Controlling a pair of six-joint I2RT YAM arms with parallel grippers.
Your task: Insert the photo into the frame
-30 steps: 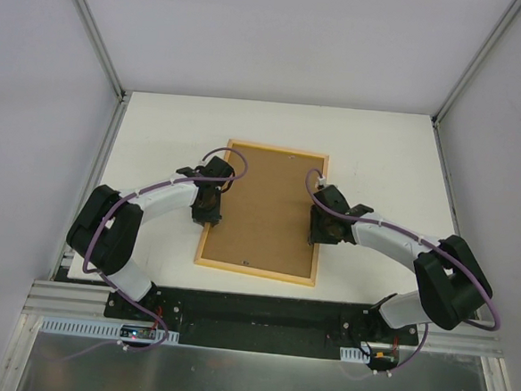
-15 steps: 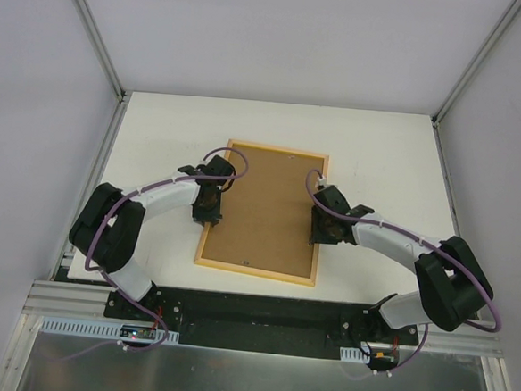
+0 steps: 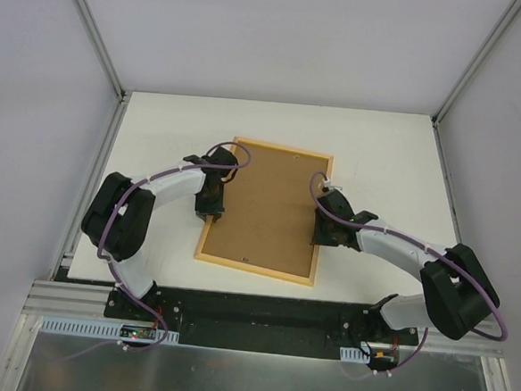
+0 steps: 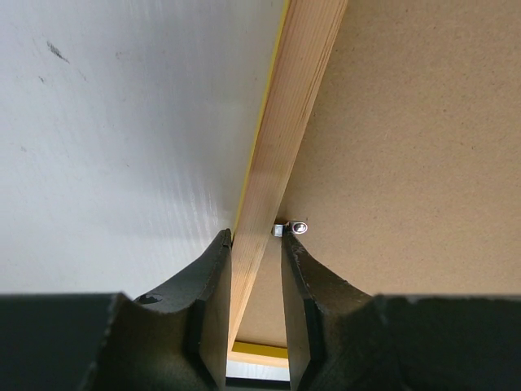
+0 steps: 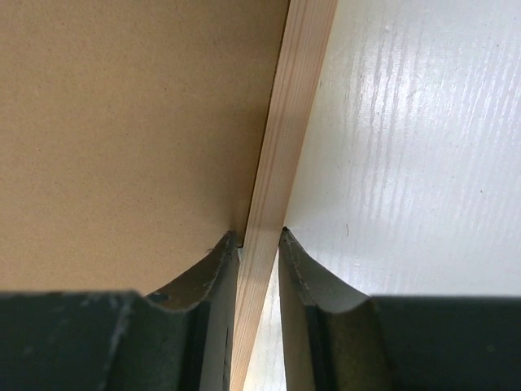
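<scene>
We're looking into a robotics lab test cell: a plain white table (image 3: pixel 380 141) boxed in by blank grey panels (image 3: pixel 35 99), with aluminium profile posts (image 3: pixel 93 32) rising from the table's far corners. Along the table's near edge a black mounting plate (image 3: pixel 261 314) carries two white-and-black robot arms (image 3: pixel 153 197) trailing purple cables (image 3: pixel 106 229), and beyond that edge sit a bare circuit board (image 3: pixel 139 333) and brushed metal sheet (image 3: pixel 248 378)

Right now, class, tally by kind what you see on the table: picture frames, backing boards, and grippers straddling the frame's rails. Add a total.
picture frame: 1
brown backing board: 1
grippers, left gripper and right gripper: 2
Total: 4
</scene>
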